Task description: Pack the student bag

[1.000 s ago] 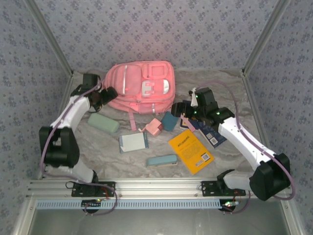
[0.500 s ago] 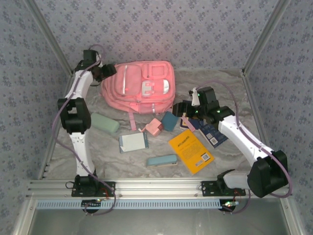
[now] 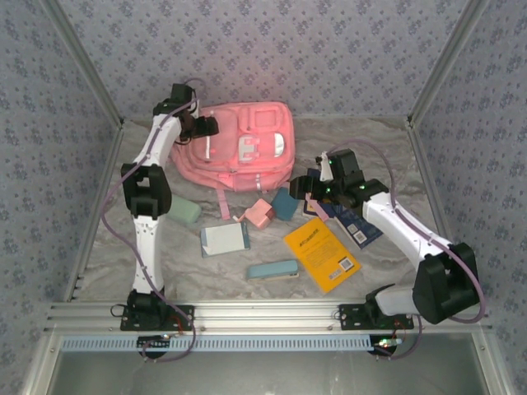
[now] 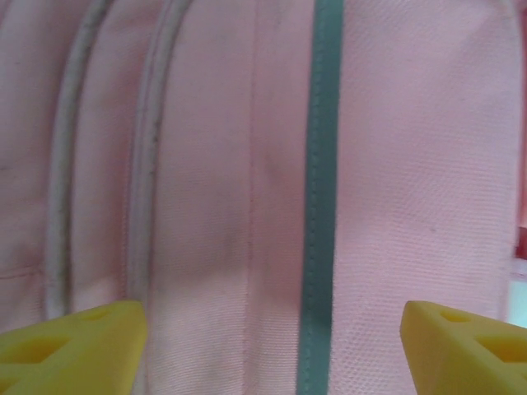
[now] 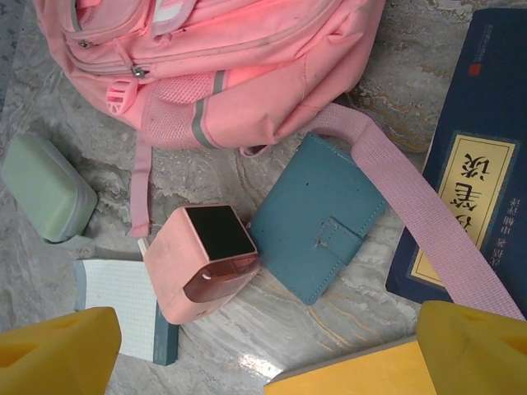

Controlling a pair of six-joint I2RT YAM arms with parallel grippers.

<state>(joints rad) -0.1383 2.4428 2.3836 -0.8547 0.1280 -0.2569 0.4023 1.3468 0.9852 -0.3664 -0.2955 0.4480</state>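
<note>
The student bag (image 3: pixel 239 144) is a pink backpack lying flat at the back of the table, its front pockets facing up. My left gripper (image 3: pixel 202 126) hovers over the bag's upper left part. In the left wrist view its yellow fingertips (image 4: pixel 74 346) stand wide apart, open, over flat pink fabric (image 4: pixel 214 164) with a grey-green strip; nothing sits between them. My right gripper (image 3: pixel 300 185) is open just right of the bag's lower edge (image 5: pixel 214 58), above the scattered things. Ahead of it lie a pink cube-shaped gadget (image 5: pixel 202 259) and a teal wallet (image 5: pixel 321 218).
A green case (image 3: pixel 181 208), a grid notebook (image 3: pixel 224 239), a pale teal pencil case (image 3: pixel 272 269), a yellow book (image 3: pixel 322 253) and a dark blue book (image 3: pixel 358 226) lie in front of the bag. A pink strap (image 5: pixel 420 206) trails over the blue book.
My left arm has moved from the bag's left side and swung over its upper left part. The right gripper has barely moved.
</note>
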